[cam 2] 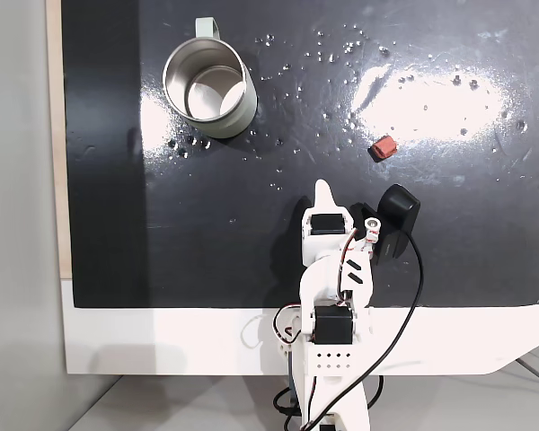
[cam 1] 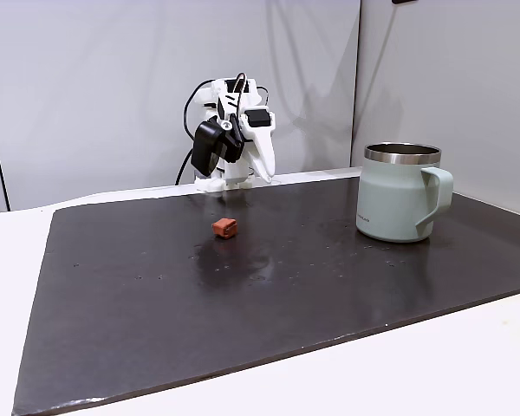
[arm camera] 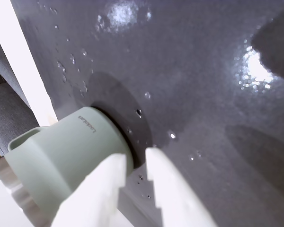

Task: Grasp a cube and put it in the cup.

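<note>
Views differ in what they give you. Looking through the wrist view, you see the cup (arm camera: 61, 156) lying sideways in the picture at lower left, its pale grey-green wall crossed by small dark lettering that is too blurred to read with confidence. The two white fingers of the gripper (arm camera: 135, 163) rise from the bottom edge with a narrow gap between their tips and nothing between them, so the jaws stand slightly parted and empty. Behind them you see the dark mat (arm camera: 189, 71), speckled with shiny droplets and glare.

From a fixed view at table height you get the cube (cam 1: 225, 228), small and brick-red, sitting on the mat (cam 1: 156, 295) well apart from the cup (cam 1: 401, 192), which stands upright on the right with its squared handle toward the right edge. The arm (cam 1: 230, 134) is folded up at the far edge of the mat.

From a fixed view above you can look into the cup (cam 2: 207, 90): steel rim, shiny interior, handle pointing up the picture. The cube (cam 2: 384, 145) lies on the right side of the mat (cam 2: 251, 251), just beyond the arm (cam 2: 337, 269) and its black camera housing (cam 2: 393, 220). The gripper tip (cam 2: 322, 190) points toward the space between cup and cube, touching neither.
</note>
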Tool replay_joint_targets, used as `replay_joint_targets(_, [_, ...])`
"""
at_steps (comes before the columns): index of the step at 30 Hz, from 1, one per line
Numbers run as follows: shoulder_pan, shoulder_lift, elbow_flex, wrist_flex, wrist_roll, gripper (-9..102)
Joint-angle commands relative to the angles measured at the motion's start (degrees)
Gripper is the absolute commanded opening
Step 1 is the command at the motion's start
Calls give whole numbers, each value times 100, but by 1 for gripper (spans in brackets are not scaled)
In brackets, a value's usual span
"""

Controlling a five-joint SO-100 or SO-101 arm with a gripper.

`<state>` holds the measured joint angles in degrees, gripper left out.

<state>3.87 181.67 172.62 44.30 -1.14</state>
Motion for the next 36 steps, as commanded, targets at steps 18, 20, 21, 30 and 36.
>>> replay_joint_targets(18, [-70, 44, -44, -176, -44, 0])
replay_joint_targets(20, [-62, 44, -70, -149, -26, 0])
replay_joint_targets(21, [-26, 44, -158, -97, 9, 0])
replay_joint_targets(30, [0, -18, -1802, 1099, -387, 0])
replay_joint_targets(36, [448, -800, -2918, 1679, -800, 0])
